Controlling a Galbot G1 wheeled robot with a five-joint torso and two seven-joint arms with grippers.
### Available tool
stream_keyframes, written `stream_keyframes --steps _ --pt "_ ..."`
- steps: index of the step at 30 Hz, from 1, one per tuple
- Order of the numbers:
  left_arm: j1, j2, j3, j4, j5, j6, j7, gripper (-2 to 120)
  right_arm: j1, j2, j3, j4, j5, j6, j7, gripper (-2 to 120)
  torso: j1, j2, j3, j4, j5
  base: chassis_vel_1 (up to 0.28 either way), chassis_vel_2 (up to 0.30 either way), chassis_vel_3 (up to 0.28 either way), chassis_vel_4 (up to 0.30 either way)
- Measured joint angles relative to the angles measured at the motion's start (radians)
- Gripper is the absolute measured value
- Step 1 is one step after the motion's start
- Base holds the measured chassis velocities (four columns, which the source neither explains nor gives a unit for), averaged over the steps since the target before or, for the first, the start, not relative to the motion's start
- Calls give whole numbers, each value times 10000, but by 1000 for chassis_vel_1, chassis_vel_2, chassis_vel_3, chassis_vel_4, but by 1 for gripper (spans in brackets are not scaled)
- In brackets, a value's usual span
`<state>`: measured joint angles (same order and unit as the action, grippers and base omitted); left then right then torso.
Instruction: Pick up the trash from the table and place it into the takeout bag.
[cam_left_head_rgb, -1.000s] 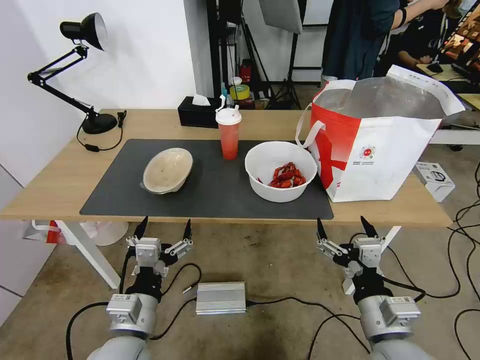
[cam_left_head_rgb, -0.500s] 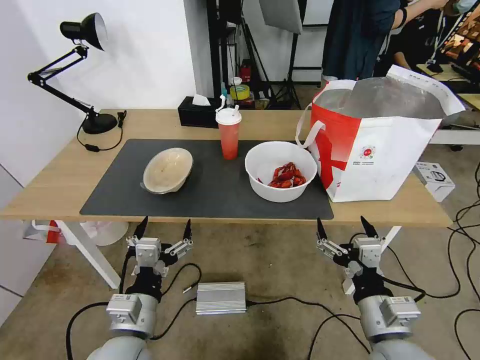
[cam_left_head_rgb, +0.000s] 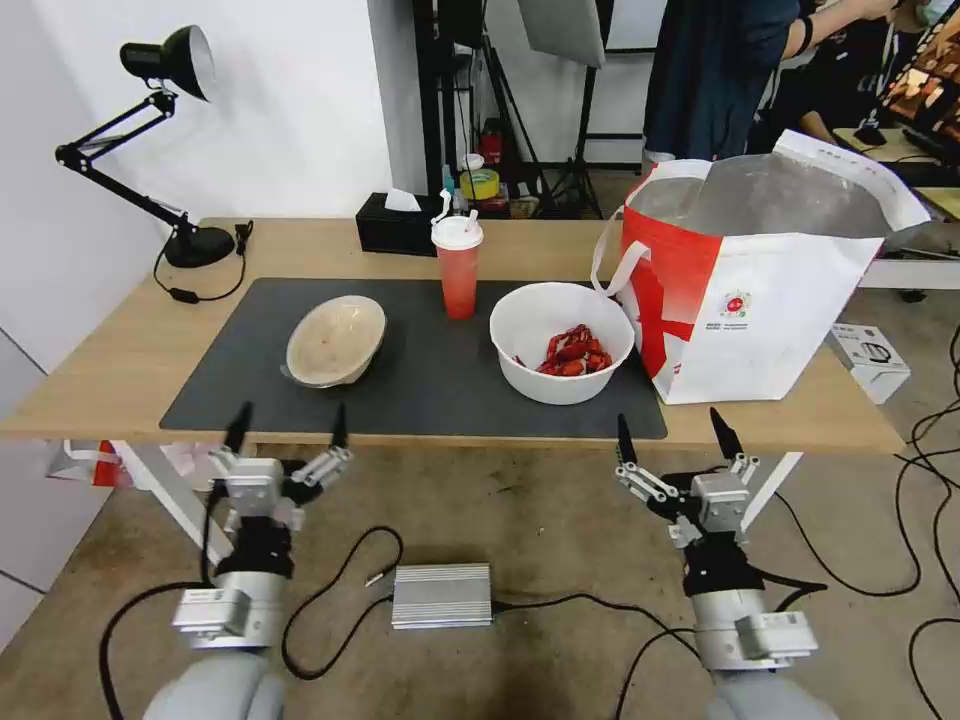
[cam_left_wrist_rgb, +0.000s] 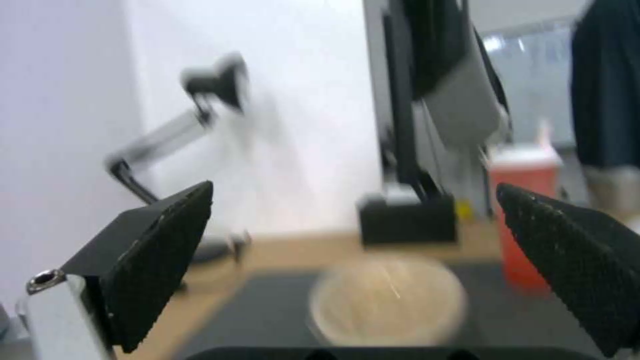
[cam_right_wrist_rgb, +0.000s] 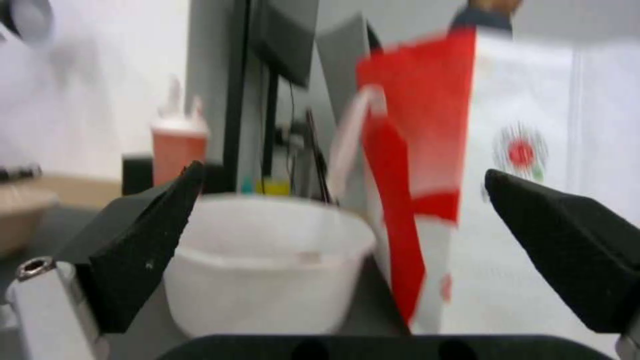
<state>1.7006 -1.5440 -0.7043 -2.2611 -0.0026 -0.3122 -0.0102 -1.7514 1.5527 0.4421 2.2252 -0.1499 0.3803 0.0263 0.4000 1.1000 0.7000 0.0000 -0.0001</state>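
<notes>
Head view, table: long light-wood desk (cam_left_head_rgb: 120, 370), long axis left to right
Bag: boxy white-and-red takeout bag (cam_left_head_rgb: 760, 300) upright at right end, mouth up
Bowl: round white bowl (cam_left_head_rgb: 560, 342) beside bag
Cup: tall red cup (cam_left_head_rgb: 458, 268) upright
Beige bowl: shallow plastic bowl (cam_left_head_rgb: 335, 340), tilted
Left gripper (cam_left_head_rgb: 288, 422): fingers spread, higher than desk's front edge
Right gripper (cam_left_head_rgb: 668, 432): likewise

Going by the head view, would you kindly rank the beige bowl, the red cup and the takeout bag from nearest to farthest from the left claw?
From the left claw:
1. Beige bowl, just ahead on the mat.
2. Red cup, farther back, mid-table.
3. Takeout bag, far right end.

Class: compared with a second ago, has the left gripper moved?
Yes. The left gripper has risen and shifted to the robot's left, fingers open.
</notes>
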Motion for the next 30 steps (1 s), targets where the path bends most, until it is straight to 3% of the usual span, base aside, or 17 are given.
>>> stream_keyframes --steps 1,4,9,30 --pt "0 0 0 0 0 0 0 100 0 0 0 0 0 0 0 100 0 0 0 0 0 0 0 0 0" --pt "-345 -147 -525 143 -23 -1069 -42 100 140 150 -313 -221 -436 1093 83 100 0 0 0 0 0 0 0 0 0" --pt "-623 -273 -970 468 -79 -2067 59 100 227 294 -492 -597 -725 2116 128 100 0 -1 1 0 -2 0 0 0 0" --pt "-651 -274 -997 678 315 -2134 273 100 166 272 -427 -471 -731 2131 65 100 0 0 0 0 1 0 0 0 0"
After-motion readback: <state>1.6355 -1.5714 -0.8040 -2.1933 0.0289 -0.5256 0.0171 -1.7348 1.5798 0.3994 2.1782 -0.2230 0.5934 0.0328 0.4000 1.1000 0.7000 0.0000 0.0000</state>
